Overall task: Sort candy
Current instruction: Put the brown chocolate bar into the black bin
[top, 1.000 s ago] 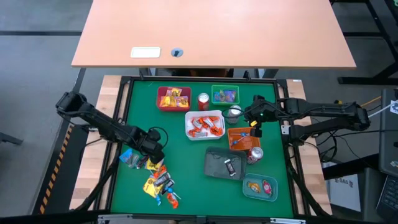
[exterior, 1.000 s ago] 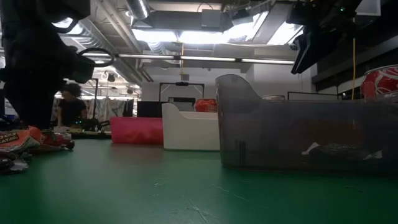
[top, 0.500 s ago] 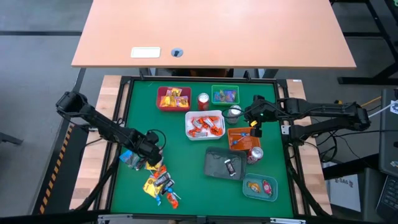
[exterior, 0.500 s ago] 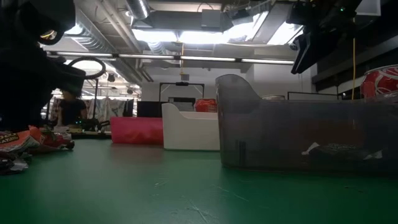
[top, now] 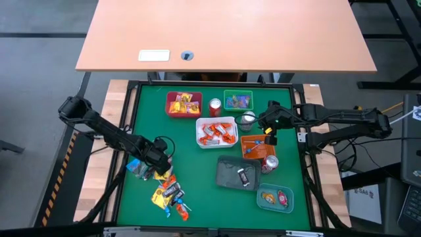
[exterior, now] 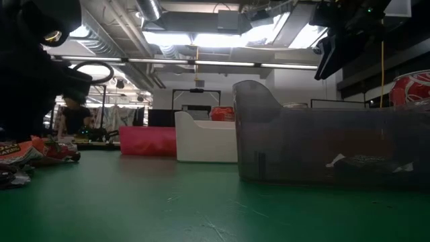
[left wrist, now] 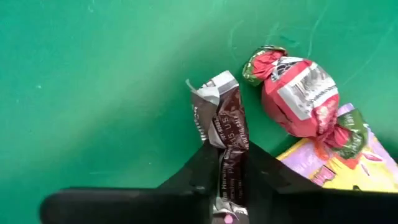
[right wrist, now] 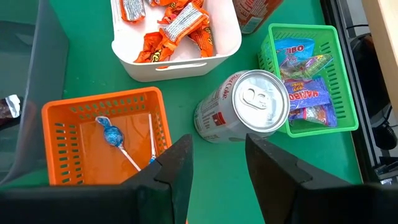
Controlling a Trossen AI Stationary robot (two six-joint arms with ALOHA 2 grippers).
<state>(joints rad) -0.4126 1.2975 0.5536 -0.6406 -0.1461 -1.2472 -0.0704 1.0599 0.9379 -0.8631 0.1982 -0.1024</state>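
So the left gripper is down on the green mat at the loose candy pile, which sits well off to the left-arm side of the white tray. In the left wrist view a brown-wrapped candy is seen pinched between the two dark fingers, which are nearly closed on its lower end, while the upper twisted end sticks out flat on the mat. A red-wrapped candy is lying just beside it, touching or almost touching at the twist, and part of a yellow and purple packet is tucked under the red one's far end.

The rest of the candy is found already in the trays around the white tray: orange-wrapped pieces are piled inside the white tray itself, a blue-wrapped lollipop is lying in the orange tray next to it, and colourful packets are packed into the green basket on its other side. A silver soda can is standing between the white tray, the orange tray and the green basket.

The right gripper is held above the orange tray, just beside the white tray, with its fingers spread apart and nothing between them. From the low view mostly a grey tray is seen up close, with the white tray behind it.
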